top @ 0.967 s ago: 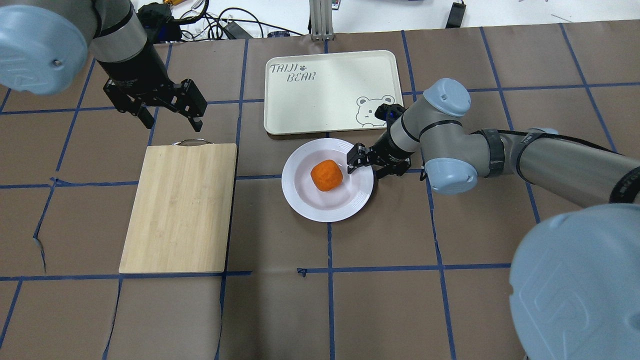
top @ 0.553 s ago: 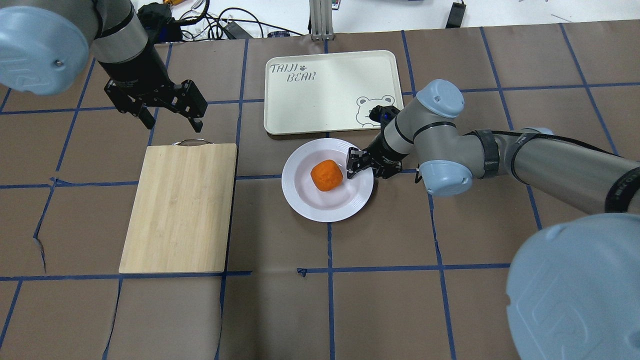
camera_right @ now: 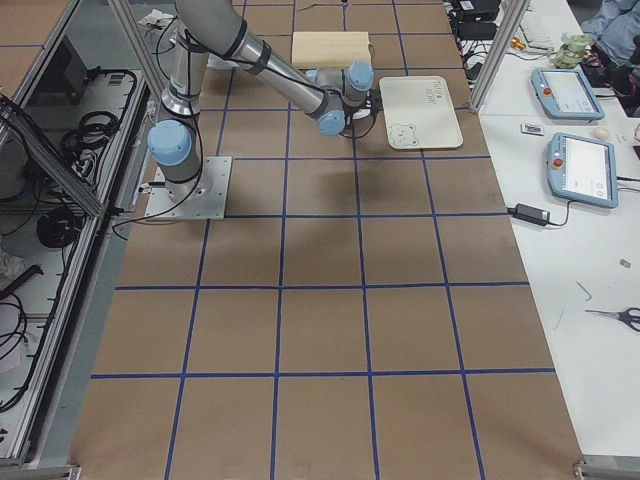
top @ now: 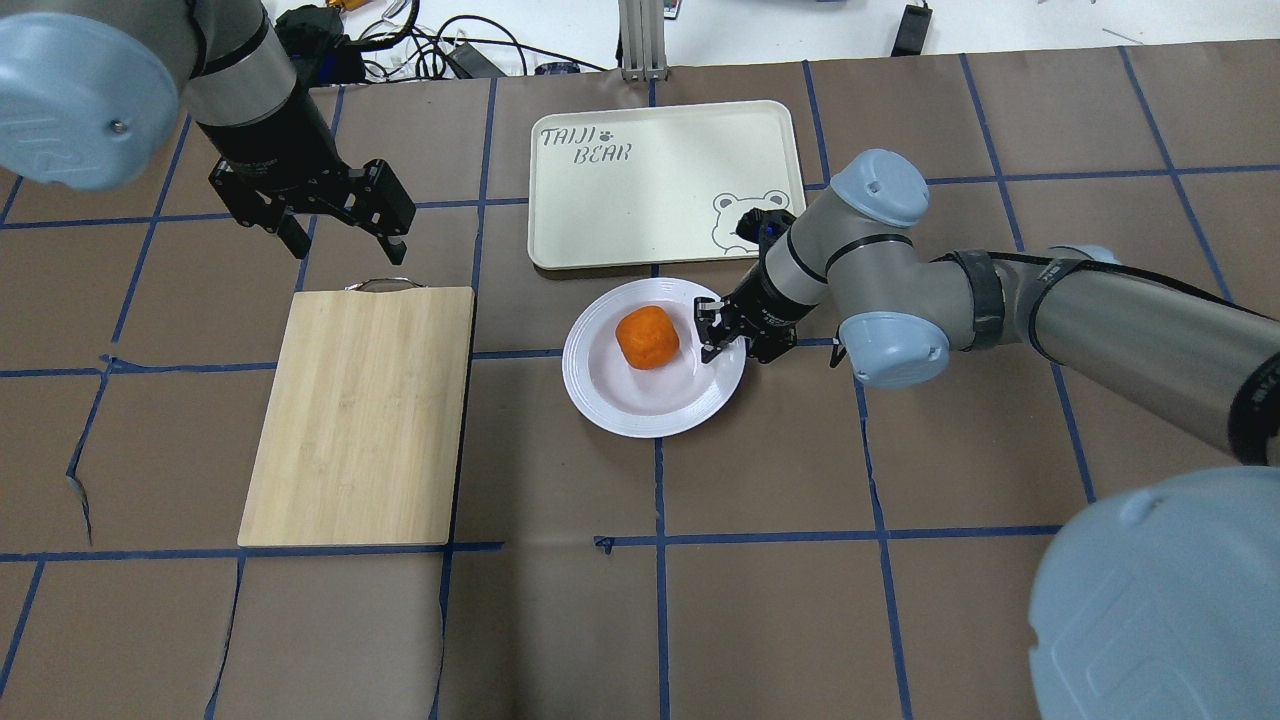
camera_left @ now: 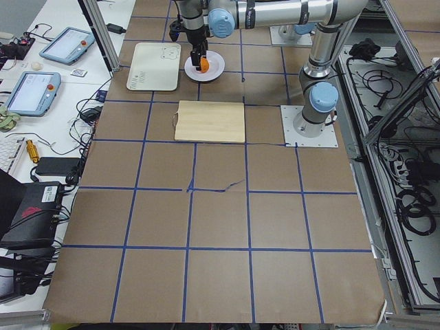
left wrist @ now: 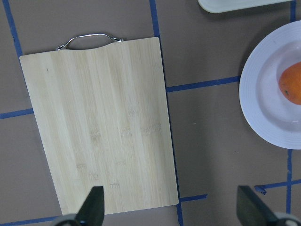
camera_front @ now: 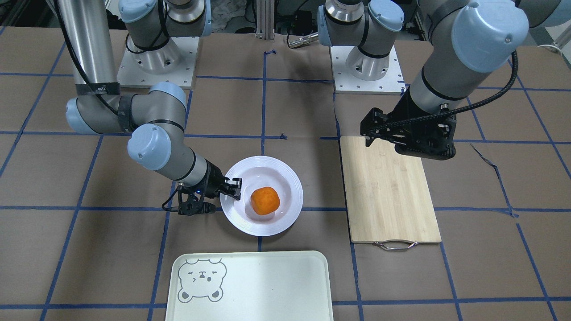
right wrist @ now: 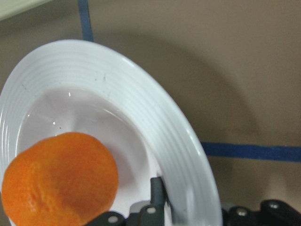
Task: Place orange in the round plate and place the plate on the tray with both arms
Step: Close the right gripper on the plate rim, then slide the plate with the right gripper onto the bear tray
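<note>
The orange (top: 647, 337) lies in the well of the white round plate (top: 640, 410), which sits just in front of the pale tray (top: 660, 180) with the bear face. My right gripper (top: 712, 330) is at the plate's right rim, shut on it. In the right wrist view one finger (right wrist: 157, 193) lies inside the rim (right wrist: 141, 94) next to the orange (right wrist: 59, 179); the other finger is hidden. My left gripper (top: 345, 243) hangs open above the table by the cutting board's end away from the handle, its fingertips wide apart and nothing between them.
A bamboo cutting board (top: 360, 415) with a metal handle lies left of the plate. Cables and gear lie past the table's far edge (top: 450, 60). Brown paper with blue tape lines covers the table (top: 780, 600).
My right gripper has slid left onto the plate's rim and closed on it. The orange has rolled slightly toward the tray side of the well. The left arm has stayed still.
</note>
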### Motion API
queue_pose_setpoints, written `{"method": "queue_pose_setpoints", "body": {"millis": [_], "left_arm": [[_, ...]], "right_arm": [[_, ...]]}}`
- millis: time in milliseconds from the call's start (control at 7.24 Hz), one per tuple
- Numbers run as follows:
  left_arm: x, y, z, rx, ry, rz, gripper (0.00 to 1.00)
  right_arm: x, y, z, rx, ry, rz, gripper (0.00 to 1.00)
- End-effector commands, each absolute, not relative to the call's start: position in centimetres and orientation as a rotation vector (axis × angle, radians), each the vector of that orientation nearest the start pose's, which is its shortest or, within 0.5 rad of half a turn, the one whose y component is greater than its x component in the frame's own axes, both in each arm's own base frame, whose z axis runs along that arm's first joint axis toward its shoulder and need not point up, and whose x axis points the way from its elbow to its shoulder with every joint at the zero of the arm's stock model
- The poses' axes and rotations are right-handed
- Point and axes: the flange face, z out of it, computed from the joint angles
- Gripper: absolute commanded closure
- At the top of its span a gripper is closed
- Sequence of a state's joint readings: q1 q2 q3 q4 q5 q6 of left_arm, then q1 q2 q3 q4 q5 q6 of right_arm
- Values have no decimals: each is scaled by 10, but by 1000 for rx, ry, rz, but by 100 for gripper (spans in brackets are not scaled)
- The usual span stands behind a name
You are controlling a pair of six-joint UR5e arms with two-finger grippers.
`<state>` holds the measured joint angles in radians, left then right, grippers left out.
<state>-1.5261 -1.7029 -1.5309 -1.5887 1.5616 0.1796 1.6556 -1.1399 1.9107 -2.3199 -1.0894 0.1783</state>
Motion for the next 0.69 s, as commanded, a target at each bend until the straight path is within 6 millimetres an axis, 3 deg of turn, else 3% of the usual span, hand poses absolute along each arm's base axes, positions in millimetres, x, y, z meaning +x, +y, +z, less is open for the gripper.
{"method": "queue_pose_setpoints", "body": {"millis": [0,415,553], "left_arm": [[-110,-540,437,212,3151,174,0],[-110,-540,436,212,3151,177,0],[-110,-541,435,212,3151,179,0]], "right_arm": [[210,-565,217,222,2549,111,100],[202,-626,275,208,2529,-86,100],[201,-663,273,203,2529,-127,100]]}}
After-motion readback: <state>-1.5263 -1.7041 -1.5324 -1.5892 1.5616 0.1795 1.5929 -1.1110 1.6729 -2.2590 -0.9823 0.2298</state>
